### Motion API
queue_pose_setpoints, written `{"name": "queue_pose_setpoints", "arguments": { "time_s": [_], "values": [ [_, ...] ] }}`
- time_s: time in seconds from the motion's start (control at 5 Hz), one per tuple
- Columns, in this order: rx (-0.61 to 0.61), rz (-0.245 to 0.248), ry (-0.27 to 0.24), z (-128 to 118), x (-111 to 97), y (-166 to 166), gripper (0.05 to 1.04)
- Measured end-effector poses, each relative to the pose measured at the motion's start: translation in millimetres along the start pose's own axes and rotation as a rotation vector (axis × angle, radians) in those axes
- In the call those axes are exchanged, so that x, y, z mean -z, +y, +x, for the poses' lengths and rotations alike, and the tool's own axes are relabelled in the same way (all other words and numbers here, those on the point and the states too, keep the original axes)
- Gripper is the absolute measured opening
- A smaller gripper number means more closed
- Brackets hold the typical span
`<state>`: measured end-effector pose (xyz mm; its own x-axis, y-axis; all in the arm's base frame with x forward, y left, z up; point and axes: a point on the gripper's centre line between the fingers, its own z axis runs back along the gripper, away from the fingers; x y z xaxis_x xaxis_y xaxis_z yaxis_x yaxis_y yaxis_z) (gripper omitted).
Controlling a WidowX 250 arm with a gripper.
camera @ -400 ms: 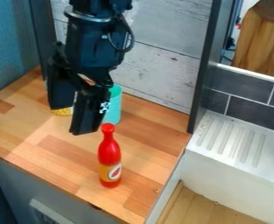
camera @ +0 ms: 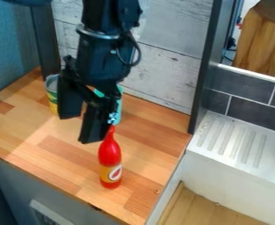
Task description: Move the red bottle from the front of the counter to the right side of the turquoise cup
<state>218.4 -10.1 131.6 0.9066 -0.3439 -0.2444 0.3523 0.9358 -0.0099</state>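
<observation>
Gripper (camera: 79, 128) is open: its two black fingers stand apart, and between them I can see some of the wooden counter (camera: 63, 154). The black arm (camera: 104, 57) comes down from the top edge of the view, and the fingers point downwards, with a slant. They hold nothing. One finger is near the neck of the red bottle (camera: 110, 154); if it touches, I cannot tell.

About the edges: the bottle stands nearer to the front edge of the counter than to the plank wall (camera: 163, 70) behind. Wood surface extends on both sides of it, with more room towards the left. On the right, the counter ends beside the white sink unit (camera: 233, 171), and a dark post (camera: 201, 88) rises at the back corner.

The bottle is upright, its long axis vertical, its narrow tip pointing up, its orange label low on the body. Behind the gripper are a teal cup (camera: 117, 115), partly hidden, and a can (camera: 52, 97) with a yellow and green side.
</observation>
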Motion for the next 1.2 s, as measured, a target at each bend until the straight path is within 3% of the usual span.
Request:
{"name": "queue_pose_setpoints", "arguments": {
  "time_s": [0.2, 0.4, 0.8, 1.0, 1.2],
  "values": [
    [-0.013, 0.007, -0.011, 16, 13, 4, 1.001],
    [0.018, -0.003, 0.042, 29, 28, 8, 1.001],
    [0.039, -0.049, 0.073, 40, 42, 15, 0.942],
    [0.037, -0.045, 0.055, 42, 42, 15, 0.751],
    [0.044, -0.060, 0.023, 47, 43, 12, 0.497]
  ]
}}
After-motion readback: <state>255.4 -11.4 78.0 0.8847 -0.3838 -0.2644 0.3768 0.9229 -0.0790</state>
